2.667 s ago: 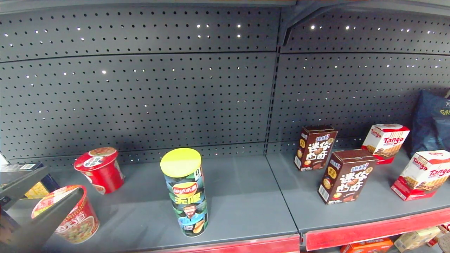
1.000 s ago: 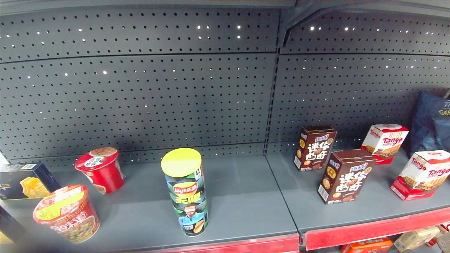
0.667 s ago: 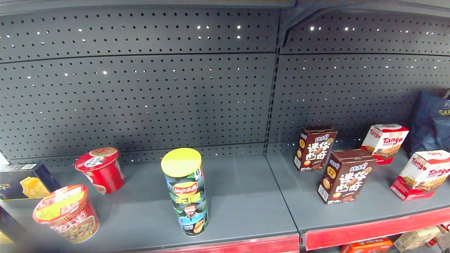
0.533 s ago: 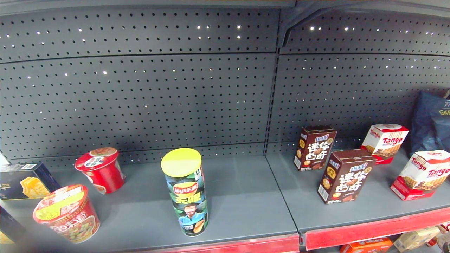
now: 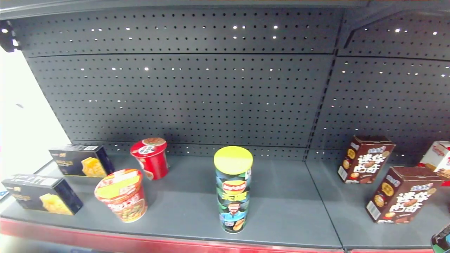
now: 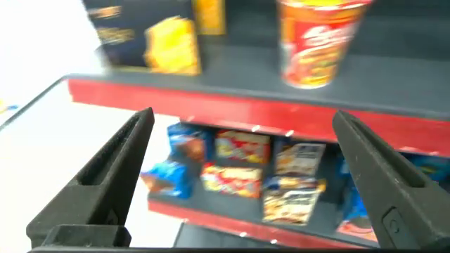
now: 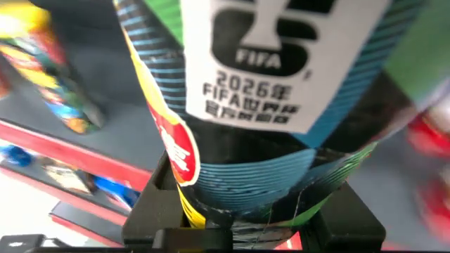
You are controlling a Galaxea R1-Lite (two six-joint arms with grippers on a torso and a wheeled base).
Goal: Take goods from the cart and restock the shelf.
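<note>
Up on the shelf (image 5: 281,196) in the head view, here's the line-up. A standing can (image 5: 232,189) with a yellow lid is upright near the front, about mid-board. To its left sit two red noodle cups, the front cup (image 5: 121,195) near the edge and the rear cup (image 5: 151,158) close to the pegboard wall (image 5: 182,95). Further left are two dark boxes, the front dark box (image 5: 42,193) and the rear dark box (image 5: 82,161), both lying flat. Over on the right, two brown boxes stand upright and apart from each other, a rear brown box (image 5: 364,160) and a front brown box (image 5: 400,195), and a white-and-red box (image 5: 437,158) is cut off by the frame edge.

Down to the left wrist view: the left tool (image 6: 242,119) is spread wide, nothing between its fingers, hanging in front of and below the shelf's red edge strip (image 6: 105,93). Above that strip you can see the front cup and a dark box. Below it, a lower shelf carries bright packets (image 6: 232,169), too blurred to name.

Now the right wrist view: the right tool (image 7: 249,211) is clamped around the lower end of a gripped can (image 7: 281,91), striped with a white label, held in front of the shelf. Beyond it, the standing can shows blurred on the board.
</note>
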